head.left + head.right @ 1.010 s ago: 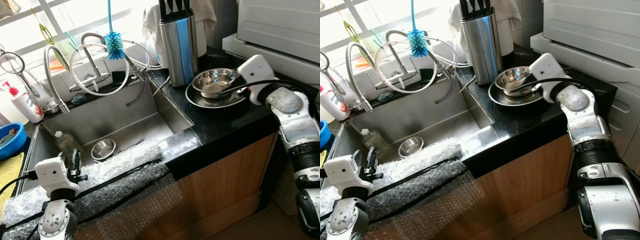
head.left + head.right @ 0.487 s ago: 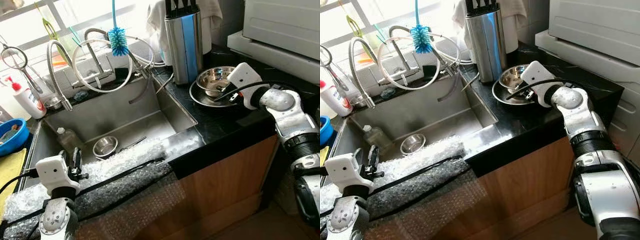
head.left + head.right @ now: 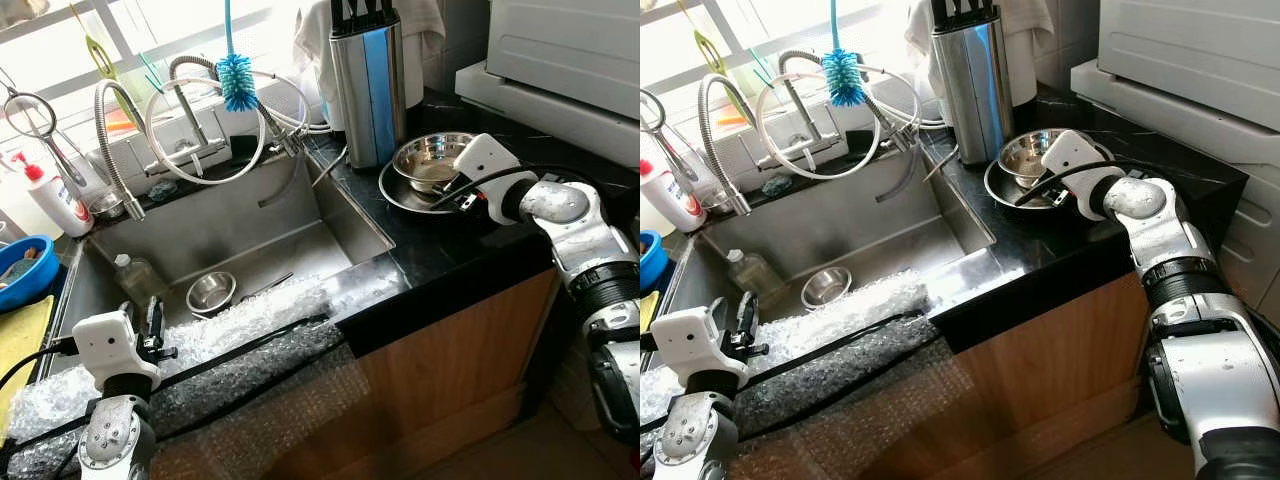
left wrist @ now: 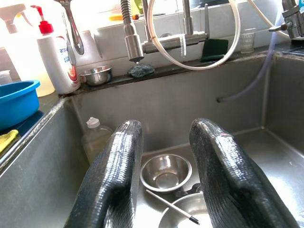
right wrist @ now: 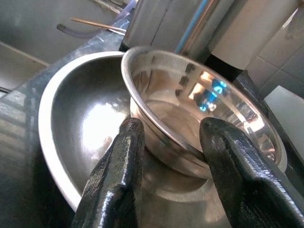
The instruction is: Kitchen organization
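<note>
Steel bowl (image 3: 430,160): sits in a wider steel dish (image 3: 400,195) on the black counter (image 3: 460,250), right of the sink (image 3: 240,240), near the knife block (image 3: 368,85). Right gripper (image 5: 173,156): fingers spread, released, straddling the bowl's near rim. Left gripper (image 4: 166,166): fingers parted, empty, above the sink's near left edge; small bowl (image 4: 166,172) and bottle (image 4: 95,137) lie below in the basin.

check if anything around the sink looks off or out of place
The sink's front edge is draped in bubble wrap with black cables running across it, odd for a kitchen counter. A plastic bottle lies in the sink near a small steel bowl. Nothing looks spilled or broken.
</note>
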Controlling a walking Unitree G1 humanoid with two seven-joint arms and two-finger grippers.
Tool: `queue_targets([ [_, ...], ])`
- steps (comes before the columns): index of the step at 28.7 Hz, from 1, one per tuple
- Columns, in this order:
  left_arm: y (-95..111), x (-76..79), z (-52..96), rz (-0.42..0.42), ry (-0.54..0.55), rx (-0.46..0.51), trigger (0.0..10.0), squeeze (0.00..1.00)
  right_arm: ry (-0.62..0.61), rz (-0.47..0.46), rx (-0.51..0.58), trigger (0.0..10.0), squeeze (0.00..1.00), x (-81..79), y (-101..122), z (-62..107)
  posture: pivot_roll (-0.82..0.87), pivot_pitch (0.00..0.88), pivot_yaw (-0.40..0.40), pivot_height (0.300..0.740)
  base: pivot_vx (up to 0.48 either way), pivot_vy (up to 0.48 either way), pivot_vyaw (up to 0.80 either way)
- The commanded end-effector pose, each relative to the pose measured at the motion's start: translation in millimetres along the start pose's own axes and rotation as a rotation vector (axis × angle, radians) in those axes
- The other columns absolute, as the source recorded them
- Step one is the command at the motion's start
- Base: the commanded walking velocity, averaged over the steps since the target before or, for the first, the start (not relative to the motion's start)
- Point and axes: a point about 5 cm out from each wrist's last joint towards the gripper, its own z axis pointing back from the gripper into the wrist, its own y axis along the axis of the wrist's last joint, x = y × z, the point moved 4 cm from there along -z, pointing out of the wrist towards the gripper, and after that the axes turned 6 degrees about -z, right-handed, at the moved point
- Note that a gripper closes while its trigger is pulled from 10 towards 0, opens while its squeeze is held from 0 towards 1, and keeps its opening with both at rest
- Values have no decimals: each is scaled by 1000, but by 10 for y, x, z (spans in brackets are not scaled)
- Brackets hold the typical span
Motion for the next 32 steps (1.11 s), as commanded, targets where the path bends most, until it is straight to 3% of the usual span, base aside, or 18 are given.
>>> queue_targets([
  [1, -70, -43, -10, -17, -2, -36, 10000, 0, -2, 25, 34, 10000, 0, 19, 171, -37, -149, 0, 256, 740, 0, 0, 0],
  [16, -111, -16, -10, -9, -4, -50, 10000, 0, -84, 6, -19, 10000, 0, 166, 65, 1, -152, 0, 256, 740, 0, 0, 0],
  [17, -115, -15, -10, -8, -4, -52, 10000, 0, -91, 2, -21, 1333, 0, 172, 54, 3, -151, 0, 255, 740, 0, 0, 0],
  [18, -115, -15, -10, -8, -4, -52, 10000, 0, -95, 1, -21, 1333, 0, 176, 52, 3, -150, 0, 255, 740, 0, 0, 0],
  [19, -115, -14, -10, -8, -4, -52, 10000, 0, -96, 0, -20, 0, 0, 177, 52, 4, -150, 0, 256, 740, 0, 0, 0],
  [32, -123, -17, -14, -16, -1, -58, 10000, 0, -100, -17, -3, 0, 0, 150, 34, -6, -145, 0, 255, 740, 0, 0, 0],
])
